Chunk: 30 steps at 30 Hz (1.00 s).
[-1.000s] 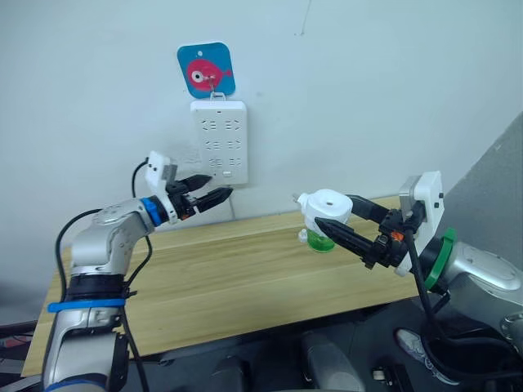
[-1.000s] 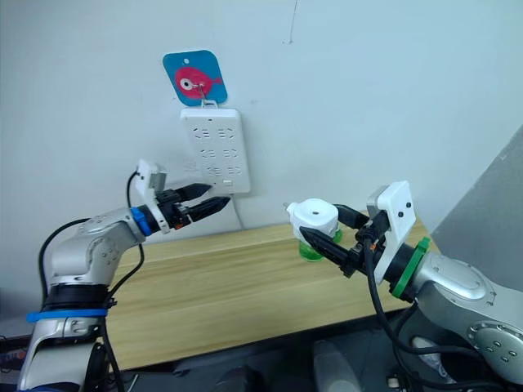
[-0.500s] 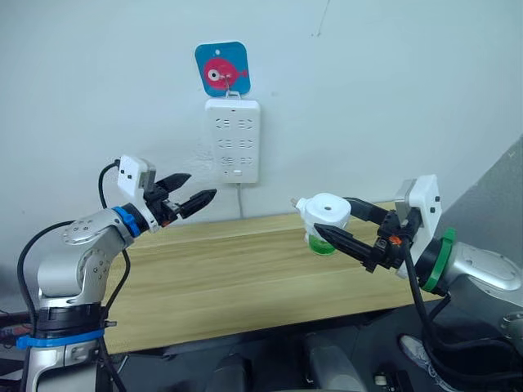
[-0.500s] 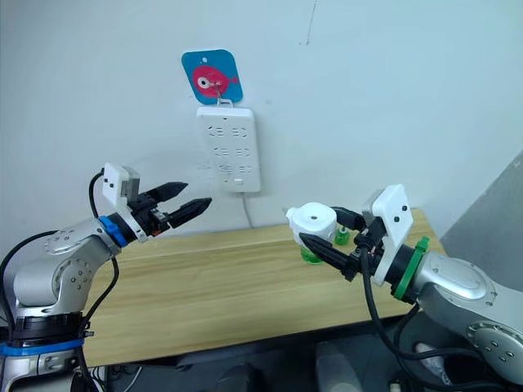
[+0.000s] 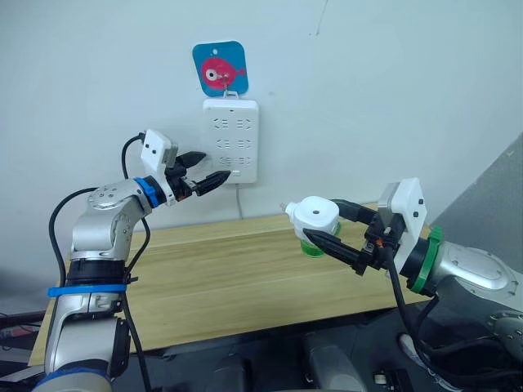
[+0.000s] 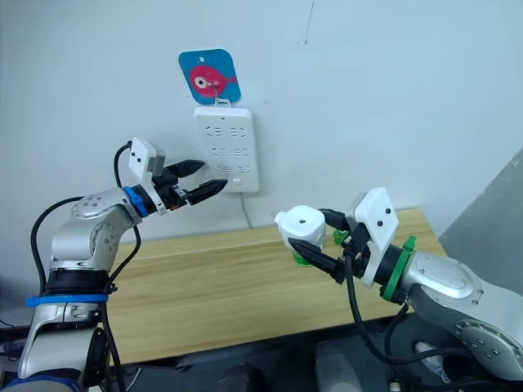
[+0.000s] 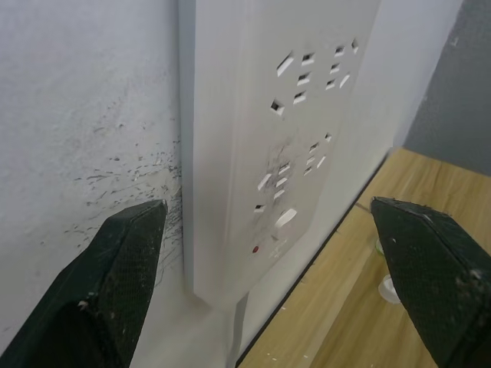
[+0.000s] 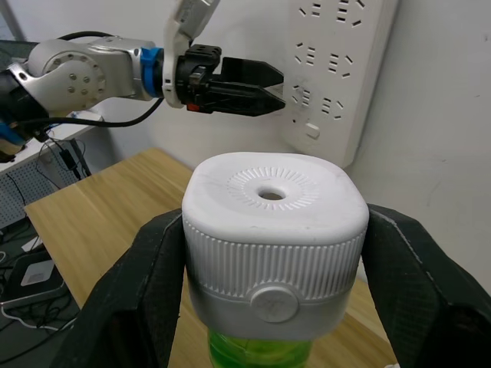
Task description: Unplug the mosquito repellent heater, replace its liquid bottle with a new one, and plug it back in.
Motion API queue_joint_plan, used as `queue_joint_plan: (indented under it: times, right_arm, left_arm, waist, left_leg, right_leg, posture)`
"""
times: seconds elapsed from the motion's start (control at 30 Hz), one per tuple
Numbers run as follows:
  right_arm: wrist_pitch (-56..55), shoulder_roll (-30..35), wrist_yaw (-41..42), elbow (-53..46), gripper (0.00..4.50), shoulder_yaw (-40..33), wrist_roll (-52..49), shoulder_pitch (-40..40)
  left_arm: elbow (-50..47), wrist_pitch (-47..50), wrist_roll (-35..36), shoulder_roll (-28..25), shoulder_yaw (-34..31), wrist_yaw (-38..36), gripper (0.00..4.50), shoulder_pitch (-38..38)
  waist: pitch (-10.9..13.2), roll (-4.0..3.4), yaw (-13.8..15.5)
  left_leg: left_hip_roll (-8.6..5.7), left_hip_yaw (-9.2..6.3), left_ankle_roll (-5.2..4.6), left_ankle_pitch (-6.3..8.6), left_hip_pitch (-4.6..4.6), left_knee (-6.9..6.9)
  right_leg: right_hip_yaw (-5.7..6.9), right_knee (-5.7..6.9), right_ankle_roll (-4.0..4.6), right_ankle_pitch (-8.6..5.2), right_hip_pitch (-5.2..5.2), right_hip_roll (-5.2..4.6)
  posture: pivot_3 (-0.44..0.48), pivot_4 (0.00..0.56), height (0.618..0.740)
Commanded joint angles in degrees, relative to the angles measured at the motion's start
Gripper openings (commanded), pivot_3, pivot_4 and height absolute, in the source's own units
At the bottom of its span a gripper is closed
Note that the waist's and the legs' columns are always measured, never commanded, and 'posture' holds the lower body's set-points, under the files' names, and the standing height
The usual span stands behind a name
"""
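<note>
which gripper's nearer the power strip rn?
Left. The left gripper is open at the power strip's lower edge; the right gripper holds the heater over the table, well away.

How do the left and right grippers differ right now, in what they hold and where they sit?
The right gripper is shut on the mosquito repellent heater, with a green liquid bottle under it, held above the wooden table. The left gripper is open and holds nothing. The left one is raised by the lower end of the white power strip on the wall; the right sits away from it. Both have two black fingers.
</note>
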<state>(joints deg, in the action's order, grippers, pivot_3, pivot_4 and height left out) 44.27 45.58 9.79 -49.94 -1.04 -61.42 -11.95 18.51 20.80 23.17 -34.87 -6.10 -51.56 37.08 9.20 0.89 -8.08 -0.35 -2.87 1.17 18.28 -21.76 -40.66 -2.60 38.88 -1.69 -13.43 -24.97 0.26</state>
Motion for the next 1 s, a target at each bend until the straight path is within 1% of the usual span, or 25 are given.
queue_joint_plan:
  times: [0.03,0.27,0.4,0.5,0.63,0.77,0.8,0.9,1.0]
  right_arm:
    - [-0.5,-0.3,-0.2,-2.5,2.98,-1.2,0.4,-0.7]
    - [-0.2,-0.5,-0.2,-2.4,2.98,-1.0,0.6,-0.8]
    - [0.0,-1.5,-1.2,-2.1,2.98,-1.2,-0.3,-1.0]
    - [0.5,-2.4,-2.3,-1.4,2.98,-0.9,-0.5,-2.0]
    - [2.3,-4.6,-4.9,1.2,2.98,0.9,0.7,-5.6]
    - [4.7,-9.0,-8.4,5.9,2.98,4.4,4.7,-11.8]
    - [5.2,-10.2,-9.2,7.0,2.98,5.1,5.8,-13.2]
    - [6.9,-14.5,-12.0,10.7,2.98,7.5,10.1,-17.3]
    - [7.8,-21.0,-16.4,16.0,2.98,9.3,14.9,-21.4]
  left_arm:
    - [2.9,-1.7,-1.1,0.3,0.8,-2.3,4.48,4.1]
    - [9.6,-1.5,-2.5,0.7,3.9,-9.9,4.48,10.0]
    - [11.4,-0.9,-2.4,1.0,4.3,-12.6,4.48,12.1]
    - [11.7,-0.1,-2.3,1.5,3.8,-13.2,3.9,13.0]
    - [12.0,0.7,-2.3,1.7,3.3,-13.0,2.64,13.3]
    - [11.8,0.9,-2.7,1.7,3.2,-12.8,1.46,13.1]
    - [11.7,0.9,-2.8,1.6,3.2,-12.7,1.3,13.0]
    - [11.3,1.3,-3.0,1.7,3.3,-12.7,1.3,12.8]
    - [10.1,2.0,-3.0,1.8,3.4,-12.4,1.3,12.4]
  waist:
    - [0.0,0.01,0.1]
    - [0.0,0.01,0.1]
    - [0.0,0.01,-0.2]
    - [0.0,0.01,-0.3]
    - [0.0,0.01,-0.3]
    - [0.0,0.01,-0.4]
    - [0.0,0.01,-0.3]
    - [0.0,0.01,-0.4]
    - [0.0,0.01,-0.4]
  left_leg:
    - [-0.01,-0.03,0.0,0.0,-0.02,-0.01]
    - [-0.03,-0.02,0.0,0.0,-0.02,-0.01]
    - [-0.02,-0.01,0.0,0.0,-0.03,0.0]
    - [0.0,-0.03,0.0,0.0,-0.03,0.0]
    - [-0.01,-0.02,0.0,0.0,-0.02,-0.01]
    - [0.0,-0.04,0.0,0.0,-0.03,-0.01]
    - [-0.01,-0.05,0.0,0.0,-0.02,0.0]
    - [-0.01,-0.08,0.0,0.0,-0.03,-0.01]
    - [0.01,-0.1,0.0,0.0,-0.02,-0.01]
  right_leg:
    - [0.01,0.0,0.0,0.0,0.0,0.0]
    - [0.06,-0.01,-0.01,0.0,0.01,0.0]
    - [0.05,-0.01,0.0,0.0,-0.01,0.01]
    - [0.03,0.0,0.0,0.0,-0.01,0.01]
    - [0.03,0.0,-0.02,-0.01,-0.01,0.01]
    - [0.02,0.01,0.0,0.0,-0.02,0.01]
    - [0.01,0.01,0.0,0.0,-0.02,0.0]
    - [0.0,0.04,0.01,0.01,-0.03,-0.02]
    - [-0.01,0.06,0.02,0.01,-0.03,-0.03]
  posture:
    - [-0.239,0.134,0.74]
    - [-0.244,0.133,0.74]
    - [-0.255,0.137,0.74]
    - [-0.258,0.138,0.74]
    - [-0.258,0.139,0.74]
    - [-0.256,0.142,0.74]
    - [-0.256,0.142,0.74]
    - [-0.251,0.145,0.74]
    - [-0.251,0.145,0.74]
